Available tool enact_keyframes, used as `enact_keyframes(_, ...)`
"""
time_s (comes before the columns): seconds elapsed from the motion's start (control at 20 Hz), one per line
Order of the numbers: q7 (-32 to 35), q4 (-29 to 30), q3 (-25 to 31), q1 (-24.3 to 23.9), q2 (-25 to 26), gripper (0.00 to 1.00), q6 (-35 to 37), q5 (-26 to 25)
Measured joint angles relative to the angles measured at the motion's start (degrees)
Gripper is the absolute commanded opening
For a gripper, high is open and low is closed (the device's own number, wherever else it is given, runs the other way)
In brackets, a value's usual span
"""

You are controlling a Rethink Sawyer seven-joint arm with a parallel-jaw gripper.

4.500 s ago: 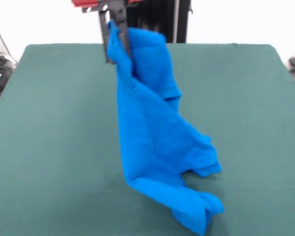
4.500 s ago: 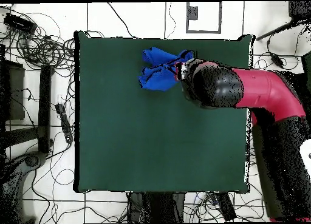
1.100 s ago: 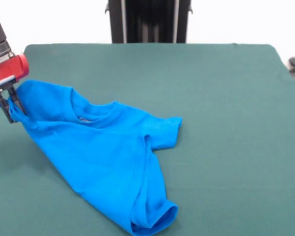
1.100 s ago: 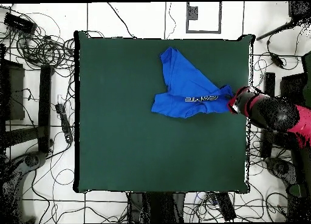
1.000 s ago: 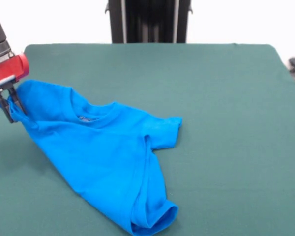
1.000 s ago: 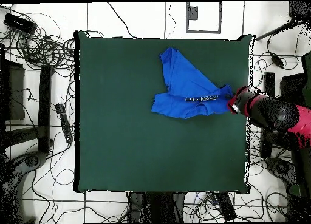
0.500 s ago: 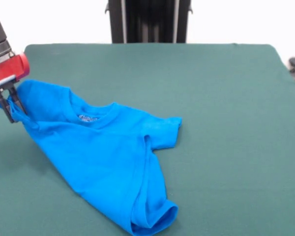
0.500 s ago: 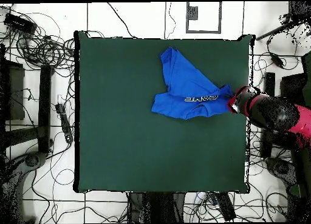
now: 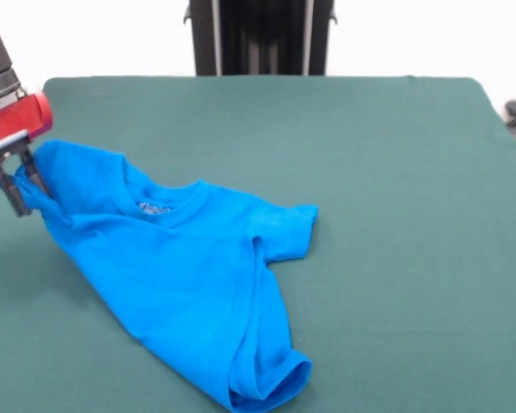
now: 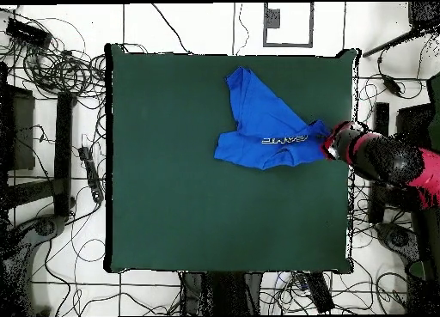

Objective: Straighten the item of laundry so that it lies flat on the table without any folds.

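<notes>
A: Where does the item of laundry (image 9: pixel 185 284) lie in relation to the hand (image 9: pixel 19 185)?

B: In the front view the hand stands at the far-left corner of the shirt, starting to open on a bunched fold of its edge. The rest of the cloth runs away from it toward the near right. The long axis is therefore a diagonal, from the held corner down to the rolled hem at the near edge of the view.

A: And on the table (image 9: pixel 396 215)?

B: The shirt fills the left half of the table in the front view. The overhead view puts the item of laundry (image 10: pixel 262 124) against the table's (image 10: pixel 172 202) right edge, with the hand (image 10: pixel 330 148) at that edge.

A: What of material and shape?

B: The shirt is thin bright blue knit, limp and matte. The ribbed collar faces up, with a small label showing inside it. One short sleeve sticks out to the right. A long fold runs down the body and the hem curls into a tube, so the shirt is not yet flat. The table covering is dark green and felt-like, and likely to drag on the cloth.

A: What does the next move depend on?

B: Probably on letting go of the cloth.
</notes>
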Motion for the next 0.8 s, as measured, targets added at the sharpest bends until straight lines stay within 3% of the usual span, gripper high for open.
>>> enact_keyframes(0.8, 0.0, 0.0, 0.0, 0.8, -2.3, 1.0, 0.0, 1.5)
